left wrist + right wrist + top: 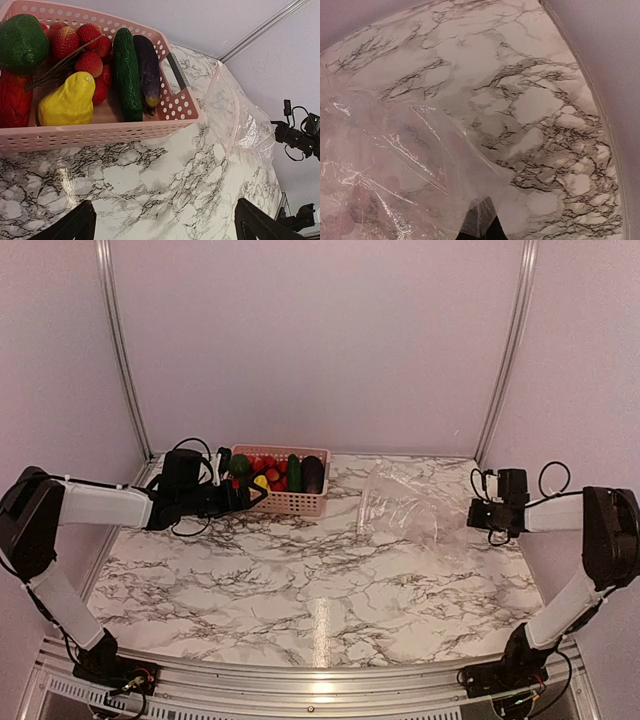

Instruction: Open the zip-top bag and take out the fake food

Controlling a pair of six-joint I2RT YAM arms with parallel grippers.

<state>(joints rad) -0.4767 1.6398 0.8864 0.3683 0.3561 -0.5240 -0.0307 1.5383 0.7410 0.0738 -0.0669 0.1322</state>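
**Markings check: none legible**

No text, label, brand, number or sign can be read in any of the three views. The pink basket (100, 134), the zip-top bag (240, 120) and the marble-pattern table (300, 590) show no readable lettering.

walls (320, 340) plain pale lilac | table (300, 580) white marble-veined | corner rails (123, 350) silver

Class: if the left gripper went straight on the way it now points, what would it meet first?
Most likely the pink basket, at its near wall. Only bare table shows between, though depth is unclear.
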